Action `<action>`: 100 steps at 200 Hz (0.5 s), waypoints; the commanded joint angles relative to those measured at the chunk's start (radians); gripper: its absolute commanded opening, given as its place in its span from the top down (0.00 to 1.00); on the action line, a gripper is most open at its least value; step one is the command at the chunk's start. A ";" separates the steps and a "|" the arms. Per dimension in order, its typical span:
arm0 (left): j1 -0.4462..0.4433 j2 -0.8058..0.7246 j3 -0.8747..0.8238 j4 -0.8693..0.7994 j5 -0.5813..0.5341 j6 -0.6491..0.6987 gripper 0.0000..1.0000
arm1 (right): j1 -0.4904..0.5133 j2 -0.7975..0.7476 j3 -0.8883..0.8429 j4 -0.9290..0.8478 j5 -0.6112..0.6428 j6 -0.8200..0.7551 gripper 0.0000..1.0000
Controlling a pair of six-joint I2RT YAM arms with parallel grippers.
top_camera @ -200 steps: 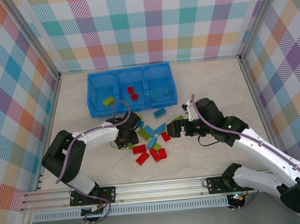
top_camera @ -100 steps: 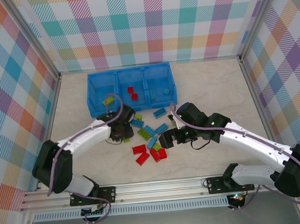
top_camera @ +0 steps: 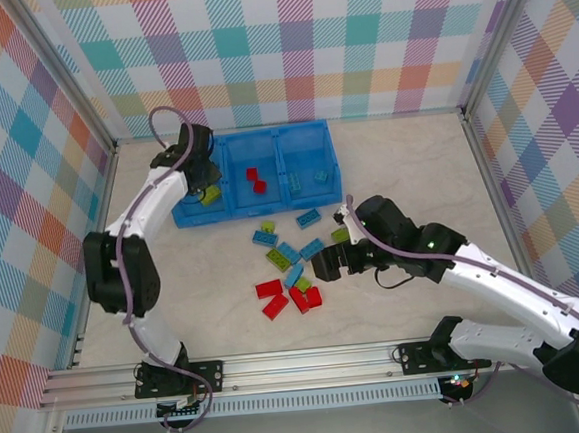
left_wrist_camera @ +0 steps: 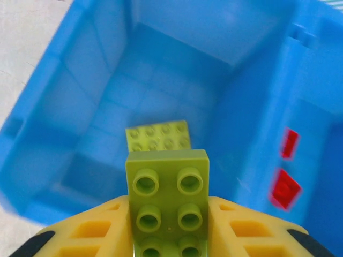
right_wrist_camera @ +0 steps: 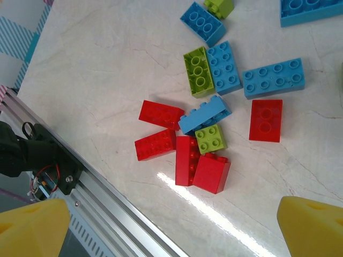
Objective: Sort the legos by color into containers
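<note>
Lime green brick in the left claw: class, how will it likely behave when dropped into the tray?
Probably rigid: the lime green brick shows crisp edges in the left claw. Likely light, being small beside the tray compartment. Its flat faces suggest settling, not rolling.

Bright, even light falls from above on the pale table; in the top view the arms cast only faint, soft shadows on it. In the right wrist view a white glare streak crosses the glossy table just beside the red bricks, and the yellow fingertips at the bottom corners are out of focus. In the left wrist view the lime brick is sharp, the blue tray behind it soft, its near-left rim smeared
</note>
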 commanded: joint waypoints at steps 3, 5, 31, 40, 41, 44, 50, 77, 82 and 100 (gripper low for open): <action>0.038 0.080 0.106 -0.048 0.055 0.029 0.58 | 0.004 -0.022 -0.004 -0.019 0.015 0.001 0.00; 0.041 0.085 0.113 -0.053 0.060 0.027 0.56 | 0.004 -0.022 -0.004 -0.020 0.015 0.001 0.00; 0.047 0.062 0.123 -0.064 0.091 0.025 0.41 | 0.004 -0.019 -0.004 -0.022 0.038 0.002 0.00; 0.047 0.021 0.099 -0.052 0.099 0.024 0.39 | 0.004 -0.014 -0.005 -0.019 0.063 0.006 0.00; 0.046 0.017 0.096 -0.050 0.102 0.024 0.39 | 0.004 -0.013 -0.005 -0.019 0.066 0.006 0.00; 0.045 0.000 0.085 -0.046 0.109 0.025 0.39 | 0.004 -0.011 -0.004 -0.019 0.074 0.005 0.00; 0.046 -0.033 0.067 -0.043 0.122 0.026 0.39 | 0.004 -0.004 -0.005 -0.016 0.093 0.006 0.00; 0.014 -0.253 -0.038 -0.033 0.235 0.082 0.39 | 0.004 0.073 0.019 -0.004 0.185 -0.005 0.00; -0.006 -0.299 -0.060 -0.029 0.255 0.108 0.39 | 0.002 0.096 0.028 0.002 0.209 -0.004 0.00; -0.105 -0.450 -0.117 -0.036 0.316 0.262 0.38 | -0.030 0.197 0.065 0.012 0.290 0.066 0.00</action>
